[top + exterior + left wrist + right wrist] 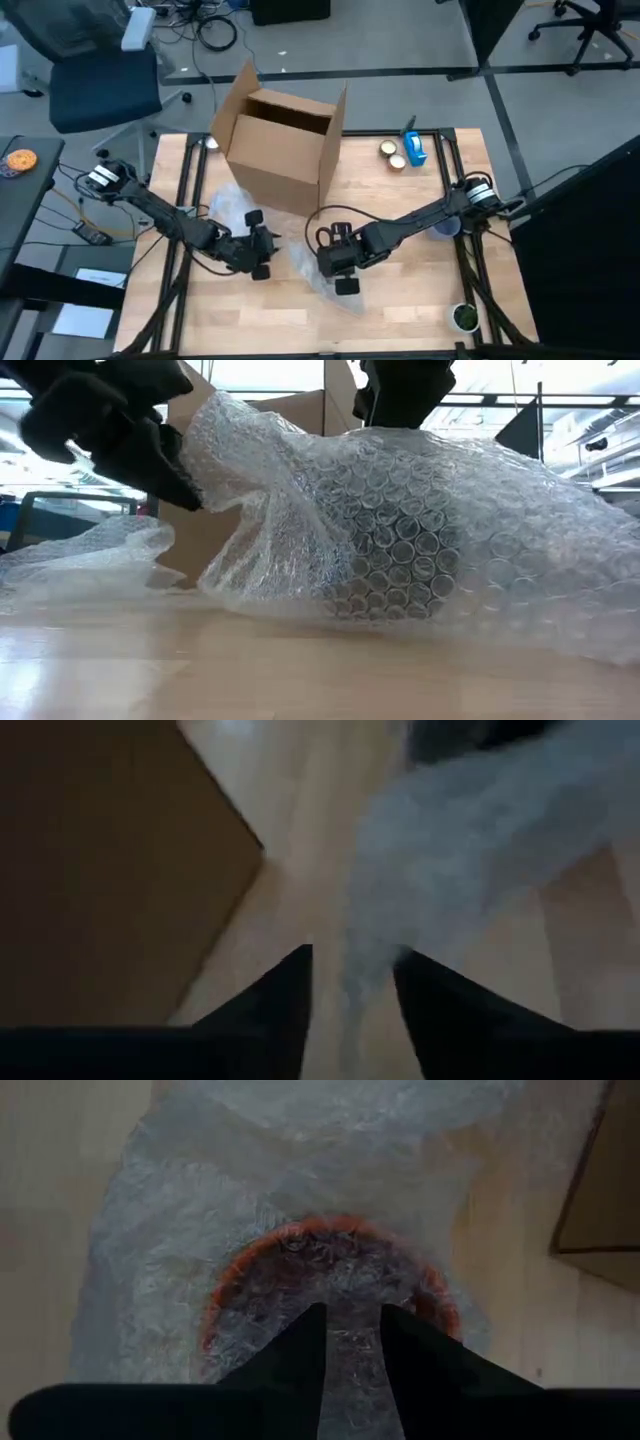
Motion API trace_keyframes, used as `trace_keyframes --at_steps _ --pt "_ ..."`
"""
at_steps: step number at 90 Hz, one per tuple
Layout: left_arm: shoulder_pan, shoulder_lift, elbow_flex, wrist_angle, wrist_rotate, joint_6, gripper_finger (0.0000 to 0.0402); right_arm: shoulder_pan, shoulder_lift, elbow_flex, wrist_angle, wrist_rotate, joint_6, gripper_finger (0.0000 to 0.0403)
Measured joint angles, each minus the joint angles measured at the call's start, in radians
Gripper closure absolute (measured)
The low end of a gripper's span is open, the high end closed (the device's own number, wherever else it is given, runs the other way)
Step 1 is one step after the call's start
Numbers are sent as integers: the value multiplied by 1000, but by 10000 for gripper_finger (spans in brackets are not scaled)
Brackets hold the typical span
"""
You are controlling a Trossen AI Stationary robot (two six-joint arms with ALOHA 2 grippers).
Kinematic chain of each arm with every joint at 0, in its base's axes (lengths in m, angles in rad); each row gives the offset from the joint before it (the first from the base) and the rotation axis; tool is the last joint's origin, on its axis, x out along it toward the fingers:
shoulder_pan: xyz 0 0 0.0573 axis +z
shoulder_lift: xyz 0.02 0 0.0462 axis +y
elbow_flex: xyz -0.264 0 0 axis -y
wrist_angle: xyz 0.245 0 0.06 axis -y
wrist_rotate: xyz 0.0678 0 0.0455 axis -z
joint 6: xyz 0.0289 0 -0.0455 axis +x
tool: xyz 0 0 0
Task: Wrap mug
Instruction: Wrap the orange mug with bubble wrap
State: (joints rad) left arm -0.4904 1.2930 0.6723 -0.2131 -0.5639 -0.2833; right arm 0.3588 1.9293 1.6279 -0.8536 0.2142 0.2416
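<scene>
One orange-rimmed mug point(330, 1295) lies under a sheet of clear bubble wrap point(420, 550) near the table's middle, its round mouth facing the right wrist camera. The right gripper point(343, 262) sits directly over it, fingers set narrow with a fold of wrap between them. The left gripper point(260, 245) stands just beside, nearer the brown cardboard box point(283, 140), its fingers narrow on the sheet's loose edge, lifted off the wooden table point(400, 320). The free flap thus lies to the mug's left, so folding it across probably falls to the left arm.
</scene>
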Motion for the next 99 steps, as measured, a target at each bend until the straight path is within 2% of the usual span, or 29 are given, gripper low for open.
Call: trace_keyframes --at_steps 7,11,27,36,46,67,86,99 --pt "0 0 38 -34 41 22 371 0 0 0 0 0 0 328" --pt "0 -2 72 -88 62 20 389 0 0 0 0 0 0 328" --pt "-15 -5 260 -382 103 11 400 0 0 0 -4 0 -9 328" --pt "-22 -6 349 -541 188 19 401 0 0 0 -7 1 -24 328" --pt "-30 -6 409 -646 319 52 402 0 0 0 -8 1 -93 328" --pt "-36 -5 429 -606 563 125 402 -2 0 0 -8 26 -222 328" --pt "-36 -5 429 -444 694 181 402 -2 0 0 -5 33 -253 328" --pt "-36 -5 429 -361 743 201 402 -2 0 0 -4 48 -253 328"
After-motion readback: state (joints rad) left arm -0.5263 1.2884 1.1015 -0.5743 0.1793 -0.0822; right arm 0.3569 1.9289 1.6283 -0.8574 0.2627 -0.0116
